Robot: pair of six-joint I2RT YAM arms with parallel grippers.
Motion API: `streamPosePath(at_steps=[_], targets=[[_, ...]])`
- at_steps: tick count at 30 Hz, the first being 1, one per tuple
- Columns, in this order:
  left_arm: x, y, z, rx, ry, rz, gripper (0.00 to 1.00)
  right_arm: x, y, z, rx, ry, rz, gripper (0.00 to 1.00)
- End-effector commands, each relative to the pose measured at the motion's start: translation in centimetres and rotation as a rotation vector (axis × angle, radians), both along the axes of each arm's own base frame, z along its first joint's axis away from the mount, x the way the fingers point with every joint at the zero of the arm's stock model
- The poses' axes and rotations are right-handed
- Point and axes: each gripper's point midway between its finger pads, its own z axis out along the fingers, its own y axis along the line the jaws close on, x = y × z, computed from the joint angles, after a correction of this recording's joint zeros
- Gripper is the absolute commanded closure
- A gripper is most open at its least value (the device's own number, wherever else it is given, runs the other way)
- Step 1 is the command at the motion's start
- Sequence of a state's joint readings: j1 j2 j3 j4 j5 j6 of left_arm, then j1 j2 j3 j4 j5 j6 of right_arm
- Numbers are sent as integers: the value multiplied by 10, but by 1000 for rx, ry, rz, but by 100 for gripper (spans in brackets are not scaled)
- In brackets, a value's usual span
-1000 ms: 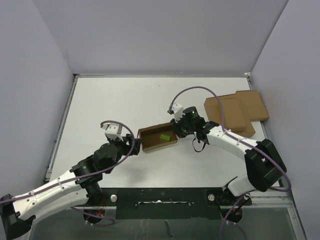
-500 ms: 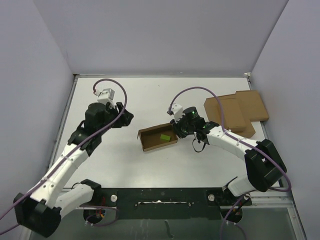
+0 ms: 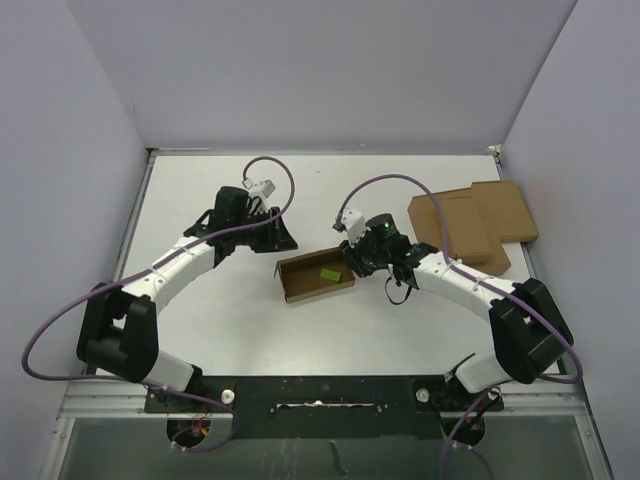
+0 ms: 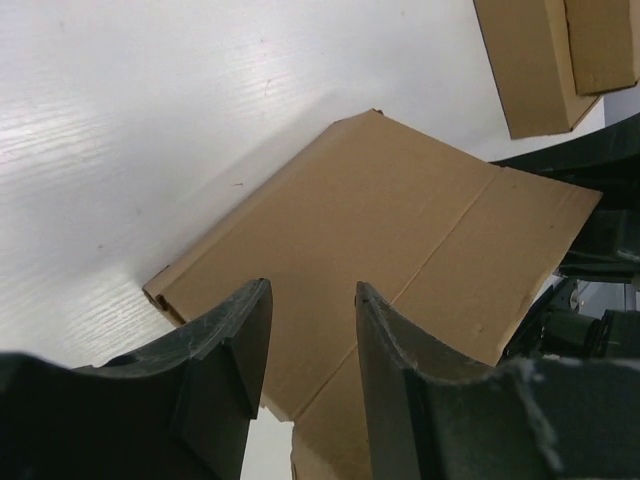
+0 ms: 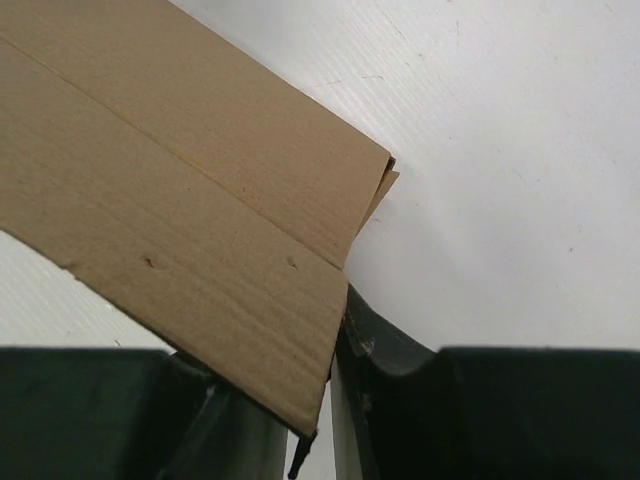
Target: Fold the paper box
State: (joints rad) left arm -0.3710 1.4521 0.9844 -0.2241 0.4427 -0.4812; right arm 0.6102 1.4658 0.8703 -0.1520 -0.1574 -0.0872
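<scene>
Two grippers are seen from above: the paper box [image 3: 315, 277] lies as an open trough in the middle of the bench [image 3: 250, 320], the right gripper [image 3: 352, 262] at its right end and the left gripper [image 3: 284, 240] just off its far-left corner. From the left wrist, part-open, empty jaws are framed before its creased panel. Only from the right wrist is its thin wall shown between part-open jaws. The card is judged light and bendable, best taken by wall edges.

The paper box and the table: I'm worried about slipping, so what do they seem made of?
The paper box: brown cardboard, matte, likely corrugated; scored creases and a layered edge show. The table: white, faintly glossy with fine grain lines, perhaps laminate.
</scene>
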Motion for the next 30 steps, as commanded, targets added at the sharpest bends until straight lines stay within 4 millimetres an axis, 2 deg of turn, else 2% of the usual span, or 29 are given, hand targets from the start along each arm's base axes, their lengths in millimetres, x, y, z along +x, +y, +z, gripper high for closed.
streamPosePath(at_steps=[1,6,11,13,15,18,22,25,28,30], targets=[[4,-26,14,-20,-65,-106,63,2,5,19,33,-61,38,77],[2,-31,-2,-1,-39,-119,63,0,-2,24,19,-82,61,68],[0,-30,-14,27,-20,-120,63,-9,-11,25,-24,-88,107,65],[0,-30,-17,42,-19,-125,63,-16,-16,24,-52,-82,159,58],[-1,-30,-18,50,-18,-130,63,-28,-20,25,-54,-55,245,44],[-2,-32,-18,64,-20,-146,63,-43,-36,32,-53,-22,381,38],[-3,-31,-18,89,-23,-166,63,-64,-52,47,-25,-26,532,38],[-6,-31,-19,109,-19,-185,64,-82,-55,63,0,-29,632,42],[-8,-31,-23,121,-15,-198,65,-92,-48,93,70,-43,686,52],[-9,-31,-25,127,-15,-201,66,-89,-39,117,123,-58,691,59]])
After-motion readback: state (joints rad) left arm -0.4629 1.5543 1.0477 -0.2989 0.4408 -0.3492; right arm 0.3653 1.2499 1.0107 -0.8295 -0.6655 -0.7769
